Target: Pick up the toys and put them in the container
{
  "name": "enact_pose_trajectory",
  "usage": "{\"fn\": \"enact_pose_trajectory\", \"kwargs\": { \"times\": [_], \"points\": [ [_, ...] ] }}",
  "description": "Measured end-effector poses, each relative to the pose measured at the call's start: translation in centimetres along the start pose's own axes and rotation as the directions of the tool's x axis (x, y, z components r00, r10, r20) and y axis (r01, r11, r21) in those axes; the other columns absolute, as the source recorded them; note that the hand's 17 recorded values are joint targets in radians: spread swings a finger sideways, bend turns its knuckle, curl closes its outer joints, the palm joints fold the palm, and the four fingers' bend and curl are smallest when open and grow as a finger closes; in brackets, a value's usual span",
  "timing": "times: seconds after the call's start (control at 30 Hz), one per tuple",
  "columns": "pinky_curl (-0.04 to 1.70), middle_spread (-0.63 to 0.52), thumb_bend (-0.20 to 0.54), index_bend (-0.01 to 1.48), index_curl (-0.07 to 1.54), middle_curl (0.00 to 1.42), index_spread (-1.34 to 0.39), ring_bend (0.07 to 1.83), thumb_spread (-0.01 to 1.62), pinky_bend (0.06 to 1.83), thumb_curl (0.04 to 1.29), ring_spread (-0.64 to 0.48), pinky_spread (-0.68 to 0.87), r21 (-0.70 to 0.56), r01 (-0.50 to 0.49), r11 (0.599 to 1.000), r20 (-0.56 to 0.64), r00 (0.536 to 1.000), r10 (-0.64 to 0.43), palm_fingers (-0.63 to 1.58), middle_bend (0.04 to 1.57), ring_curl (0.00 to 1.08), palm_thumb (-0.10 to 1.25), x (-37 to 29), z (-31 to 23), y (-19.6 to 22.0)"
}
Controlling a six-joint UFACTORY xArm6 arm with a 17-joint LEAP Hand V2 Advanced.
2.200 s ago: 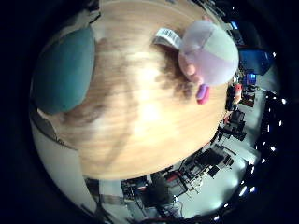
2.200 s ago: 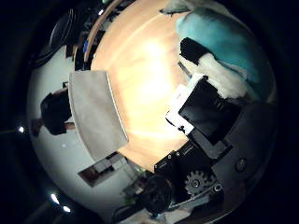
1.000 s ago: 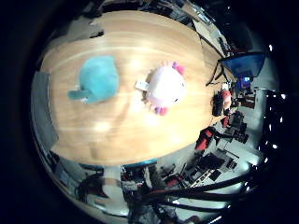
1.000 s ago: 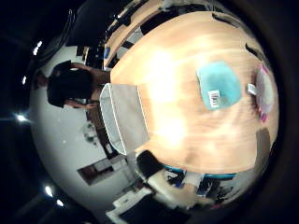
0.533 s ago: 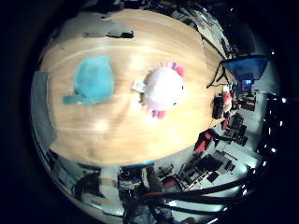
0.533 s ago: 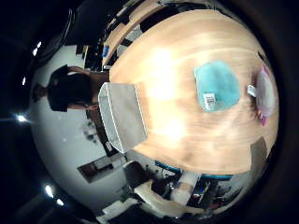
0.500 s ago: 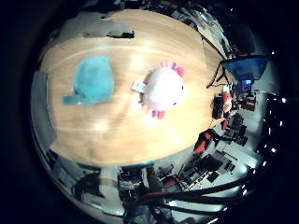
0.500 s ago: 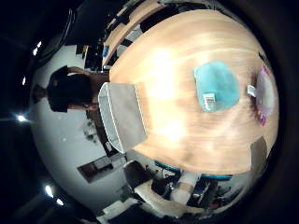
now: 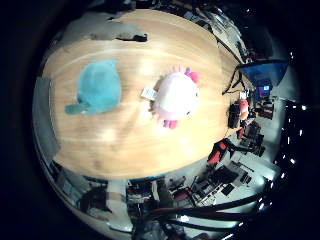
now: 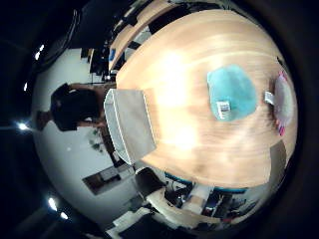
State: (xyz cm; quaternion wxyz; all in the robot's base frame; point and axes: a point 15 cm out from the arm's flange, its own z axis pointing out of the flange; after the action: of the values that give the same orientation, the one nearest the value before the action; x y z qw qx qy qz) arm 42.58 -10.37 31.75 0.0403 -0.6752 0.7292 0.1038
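A teal plush toy (image 9: 97,86) and a white and pink plush toy (image 9: 175,95) lie side by side on the round wooden table (image 9: 130,140), a short way away from each other. The thumb side palm view shows the teal toy (image 10: 230,91) with a white tag on it, the pink toy (image 10: 281,102) beside it, and a grey rectangular container (image 10: 131,125) at the table's edge, away from both toys.
Chairs, desks and a blue screen (image 9: 262,72) stand on the floor around the table. A dark object (image 9: 133,37) lies near the table's far edge.
The hand has risen from close over the toys to high above the table. In the last half second the view has hardly shifted; the toys lie where they were.
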Motion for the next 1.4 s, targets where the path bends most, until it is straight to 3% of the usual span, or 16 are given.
{"fn": "enact_pose_trajectory", "kwargs": {
  "times": [0.27,0.47,0.67,1.2,1.4],
  "points": [
    [0.17,-0.07,-0.034,0.16,0.32,0.37,-0.44,0.51,0.83,0.98,0.31,0.19,0.55,-0.006,-0.005,1.000,0.001,1.000,0.005,0.14,0.23,0.24,0.14,0.2,0.7,0.0],
    [0.16,-0.07,-0.027,0.15,0.30,0.37,-0.43,0.53,0.85,0.96,0.31,0.18,0.53,0.100,-0.002,0.995,-0.034,0.999,0.005,0.15,0.23,0.24,0.17,1.1,0.8,-3.0],
    [0.16,-0.08,-0.031,0.16,0.29,0.37,-0.43,0.55,0.87,0.97,0.31,0.16,0.53,0.044,-0.008,0.999,-0.042,0.999,0.009,0.16,0.23,0.25,0.19,2.1,6.3,-3.0],
    [0.15,-0.08,-0.033,0.16,0.28,0.36,-0.43,0.56,0.88,0.98,0.30,0.13,0.51,-0.003,0.001,1.000,-0.057,0.998,-0.001,0.16,0.23,0.24,0.22,3.3,12.6,-5.5],
    [0.16,-0.08,-0.015,0.13,0.26,0.35,-0.43,0.64,0.90,1.07,0.31,0.07,0.42,-0.038,-0.005,0.999,-0.047,0.999,0.003,0.22,0.19,0.26,0.26,3.5,14.4,-5.4]
  ]
}}
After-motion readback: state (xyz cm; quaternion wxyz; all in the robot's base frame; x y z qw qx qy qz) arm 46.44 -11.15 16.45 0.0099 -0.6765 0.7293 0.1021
